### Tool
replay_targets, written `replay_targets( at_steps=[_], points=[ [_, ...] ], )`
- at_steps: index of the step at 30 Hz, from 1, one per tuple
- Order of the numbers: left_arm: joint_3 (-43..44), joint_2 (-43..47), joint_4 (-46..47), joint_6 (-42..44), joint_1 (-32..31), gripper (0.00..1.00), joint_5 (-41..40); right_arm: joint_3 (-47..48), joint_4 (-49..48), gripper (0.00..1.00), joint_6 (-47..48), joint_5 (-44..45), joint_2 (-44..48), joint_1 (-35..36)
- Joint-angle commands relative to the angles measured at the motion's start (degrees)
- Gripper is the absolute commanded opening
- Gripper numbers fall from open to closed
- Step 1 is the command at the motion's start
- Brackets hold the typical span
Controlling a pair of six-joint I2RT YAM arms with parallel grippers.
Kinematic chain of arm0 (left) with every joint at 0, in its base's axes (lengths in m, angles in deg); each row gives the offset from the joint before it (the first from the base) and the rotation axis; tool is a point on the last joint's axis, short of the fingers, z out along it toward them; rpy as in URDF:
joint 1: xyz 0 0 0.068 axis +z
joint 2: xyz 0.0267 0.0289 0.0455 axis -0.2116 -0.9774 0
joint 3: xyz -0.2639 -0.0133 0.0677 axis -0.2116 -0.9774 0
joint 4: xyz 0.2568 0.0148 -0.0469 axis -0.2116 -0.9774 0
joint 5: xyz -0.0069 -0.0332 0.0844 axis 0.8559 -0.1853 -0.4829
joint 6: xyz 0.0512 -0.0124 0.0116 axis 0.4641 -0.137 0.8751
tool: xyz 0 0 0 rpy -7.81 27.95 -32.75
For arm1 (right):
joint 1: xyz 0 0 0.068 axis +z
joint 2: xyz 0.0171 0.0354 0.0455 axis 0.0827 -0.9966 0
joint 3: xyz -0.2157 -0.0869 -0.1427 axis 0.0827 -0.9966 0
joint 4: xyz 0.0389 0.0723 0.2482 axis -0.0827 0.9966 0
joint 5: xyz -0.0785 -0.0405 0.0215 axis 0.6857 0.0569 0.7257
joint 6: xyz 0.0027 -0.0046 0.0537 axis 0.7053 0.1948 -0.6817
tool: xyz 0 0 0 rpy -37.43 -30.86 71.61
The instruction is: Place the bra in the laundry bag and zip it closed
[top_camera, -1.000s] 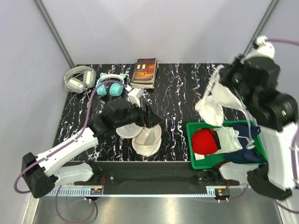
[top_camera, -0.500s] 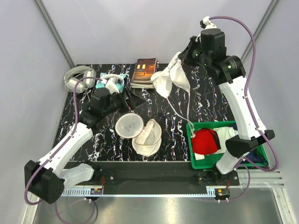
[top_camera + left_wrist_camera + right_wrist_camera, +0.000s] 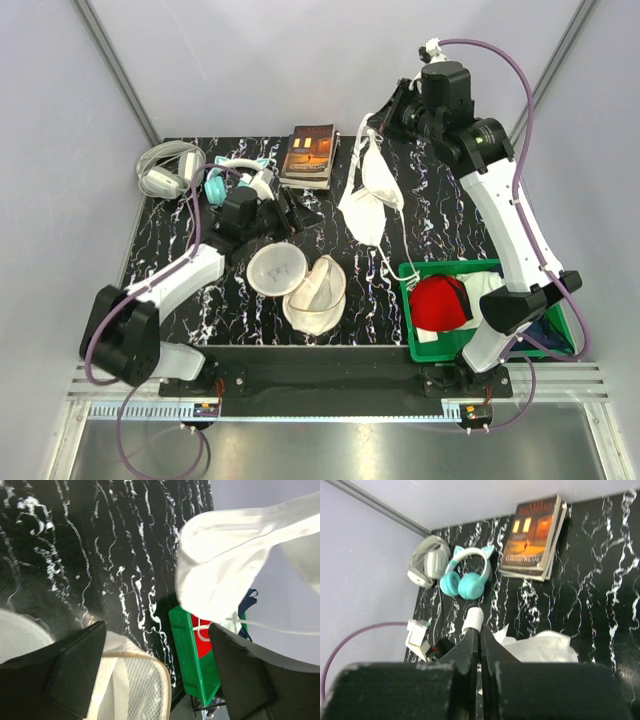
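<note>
The white bra [image 3: 370,190] hangs in the air over the back middle of the table. My right gripper [image 3: 380,125] is shut on its top, and a thin strap trails down toward the green bin. In the right wrist view the fingers [image 3: 480,635] are pressed together with the bra's white fabric [image 3: 540,647] just below them. The laundry bag [image 3: 300,280] lies unzipped on the table, its two mesh halves spread side by side. My left gripper [image 3: 303,210] hovers open just behind the bag and left of the bra. The left wrist view shows the bag's mesh rim [image 3: 135,680] under the open gripper [image 3: 157,627] and the bra [image 3: 225,575] ahead.
A green bin [image 3: 412,330] at the front right holds a red cloth [image 3: 440,303] and dark blue cloth. At the back left lie white-grey headphones [image 3: 165,168], teal cat-ear headphones [image 3: 237,183] and a book [image 3: 312,153].
My right arm swung the bra from above the bin to the back middle of the table. My left gripper drew back off the bag toward the back left.
</note>
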Motion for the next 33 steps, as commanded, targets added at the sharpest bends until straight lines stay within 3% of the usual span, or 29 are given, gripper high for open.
replay_targets(
  at_steps=[1, 3, 9, 18, 27, 33],
  points=[
    [-0.97, -4.14, 15.18, -1.93, 0.21, 0.81, 5.5, -4.69, -3.97, 0.0, -2.02, -3.57, 1.89, -0.73],
    [-1.06, -6.69, 17.47, -2.46, 0.12, 0.74, 6.03, -6.36, -5.55, 0.0, -3.07, -4.89, 2.15, -0.9],
    [-0.53, -10.92, 17.75, -2.99, -0.23, 0.75, 4.03, -13.66, -9.51, 0.0, -4.66, -7.79, 2.94, -1.61],
    [1.31, -14.17, 14.77, -2.38, -0.41, 0.75, 1.47, -28.25, -17.33, 0.0, -5.8, -13.67, 2.07, -9.51],
    [8.08, -22.51, 12.03, -1.15, -0.41, 0.77, 2.34, -27.47, -19.18, 0.0, -0.8, -10.88, -3.91, -11.63],
    [14.14, -27.35, 8.44, 1.23, -0.41, 0.81, 2.35, -28.6, -20.67, 0.0, -4.3, -10.52, -7.34, -11.63]
  ],
)
